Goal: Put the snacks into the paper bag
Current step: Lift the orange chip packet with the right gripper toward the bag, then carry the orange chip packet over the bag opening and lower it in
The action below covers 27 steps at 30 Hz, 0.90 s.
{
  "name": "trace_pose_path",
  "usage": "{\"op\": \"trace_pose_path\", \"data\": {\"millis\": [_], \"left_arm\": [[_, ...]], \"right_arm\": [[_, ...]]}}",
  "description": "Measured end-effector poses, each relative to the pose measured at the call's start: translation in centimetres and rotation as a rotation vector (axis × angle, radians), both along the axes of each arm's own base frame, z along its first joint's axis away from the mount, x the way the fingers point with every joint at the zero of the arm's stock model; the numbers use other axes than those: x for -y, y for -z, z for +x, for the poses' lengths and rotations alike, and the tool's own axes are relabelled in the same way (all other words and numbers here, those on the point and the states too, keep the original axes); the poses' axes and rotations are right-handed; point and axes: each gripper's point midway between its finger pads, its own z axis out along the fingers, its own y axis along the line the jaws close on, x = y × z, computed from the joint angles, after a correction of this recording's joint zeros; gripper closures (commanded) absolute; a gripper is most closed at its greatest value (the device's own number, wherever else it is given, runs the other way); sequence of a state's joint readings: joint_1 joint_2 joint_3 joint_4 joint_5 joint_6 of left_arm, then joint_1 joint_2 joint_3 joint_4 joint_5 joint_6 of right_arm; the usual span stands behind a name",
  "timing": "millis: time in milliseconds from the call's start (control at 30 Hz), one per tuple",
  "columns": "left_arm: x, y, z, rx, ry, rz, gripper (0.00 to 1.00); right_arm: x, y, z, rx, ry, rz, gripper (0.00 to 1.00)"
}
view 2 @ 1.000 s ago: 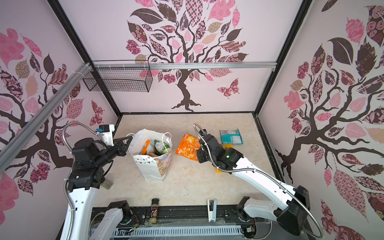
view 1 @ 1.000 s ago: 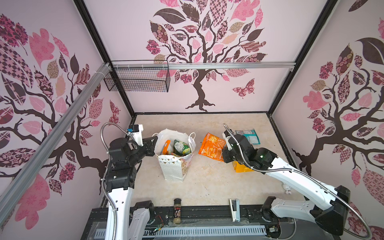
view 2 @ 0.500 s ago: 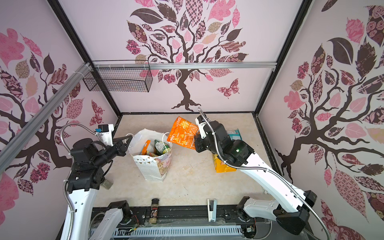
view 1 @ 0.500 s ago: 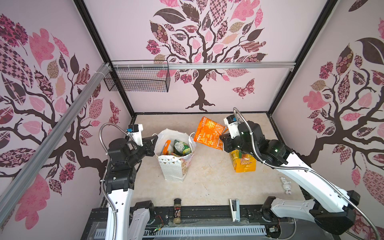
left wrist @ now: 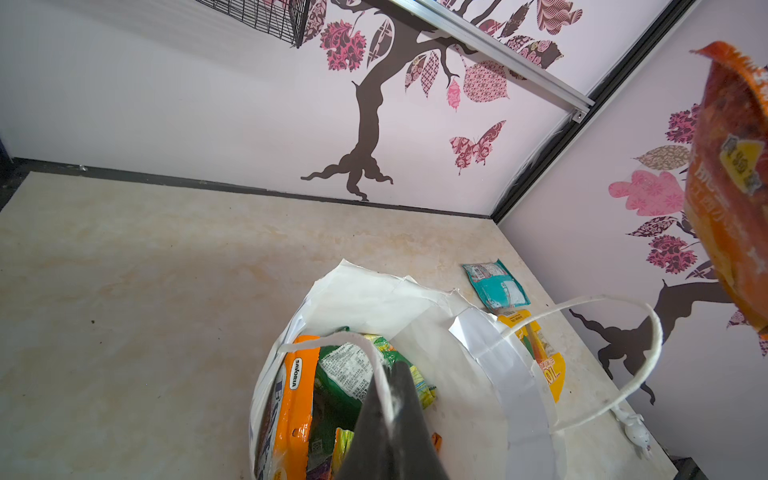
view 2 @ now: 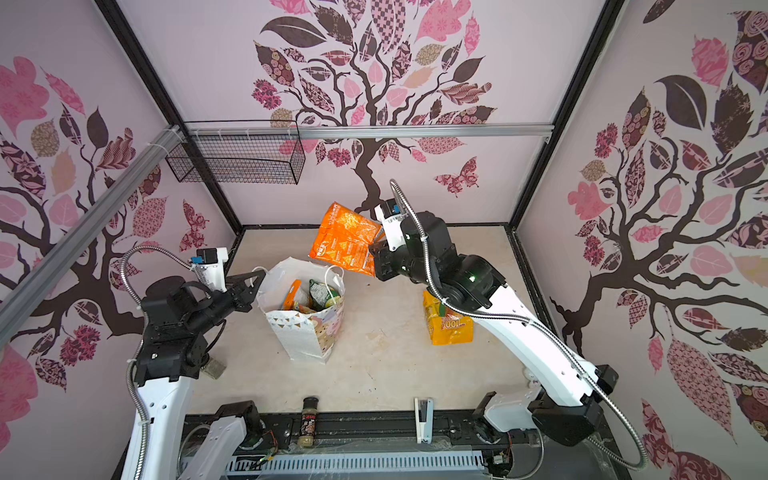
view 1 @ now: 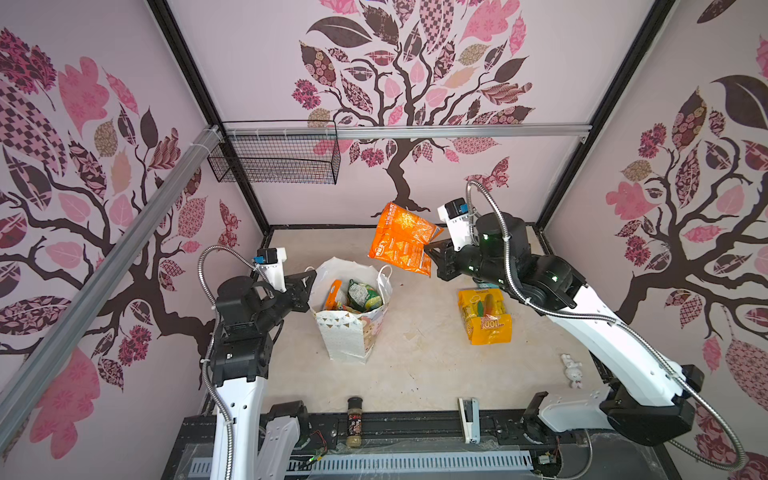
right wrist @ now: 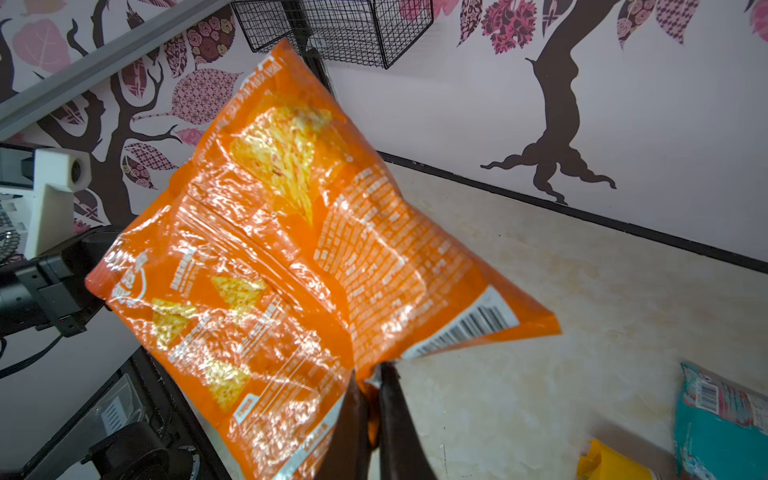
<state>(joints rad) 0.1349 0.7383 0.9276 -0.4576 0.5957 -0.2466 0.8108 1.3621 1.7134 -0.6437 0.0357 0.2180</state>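
Paper bag [view 1: 345, 338] holds green and orange packets [view 1: 363, 293]; left fingers [left wrist: 374, 419] pinch its handle [left wrist: 332, 337], right fingers [right wrist: 399, 415] pinch another orange packet [right wrist: 291, 249].

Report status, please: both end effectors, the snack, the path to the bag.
Left end effector shut on paper bag handle. Right end effector shut on orange packet, aloft beside the bag. On table: yellow packet, teal packet. Path looks clear.

You have an orange packet [view 1: 401, 243] with yellow triangles, a white bag [view 1: 347, 338] with gold triangle bunting, a yellow packet [view 1: 485, 318], a teal packet [left wrist: 496, 286] — and pale pink walls [view 1: 478, 174] printed with dark trees.
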Motion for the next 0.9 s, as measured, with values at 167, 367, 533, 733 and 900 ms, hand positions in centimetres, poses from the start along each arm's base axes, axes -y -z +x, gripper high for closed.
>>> {"op": "trace_pose_path", "data": {"millis": [167, 367, 533, 733, 900], "left_arm": [[0.0, 0.0, 0.0, 0.0, 0.0, 0.0, 1.0], [-0.2, -0.1, 0.0, 0.004, -0.016, 0.005, 1.0], [-0.5, -0.2, -0.1, 0.01, -0.028, 0.007, 1.0], [-0.7, -0.2, -0.2, 0.008, -0.039, 0.008, 1.0], [-0.8, -0.2, -0.2, 0.011, -0.042, 0.008, 1.0]], "right_arm": [[-2.6, -1.6, -0.9, 0.038, -0.051, -0.014, 1.0], [-6.7, -2.8, -2.3, 0.097, -0.099, -0.037, 1.0], [-9.8, -1.4, -2.6, 0.086, -0.133, -0.066, 1.0], [-12.1, 2.0, -1.2, 0.055, -0.114, -0.142, 1.0], [-12.6, 4.5, 0.1, 0.05, -0.067, -0.217, 1.0]]}}
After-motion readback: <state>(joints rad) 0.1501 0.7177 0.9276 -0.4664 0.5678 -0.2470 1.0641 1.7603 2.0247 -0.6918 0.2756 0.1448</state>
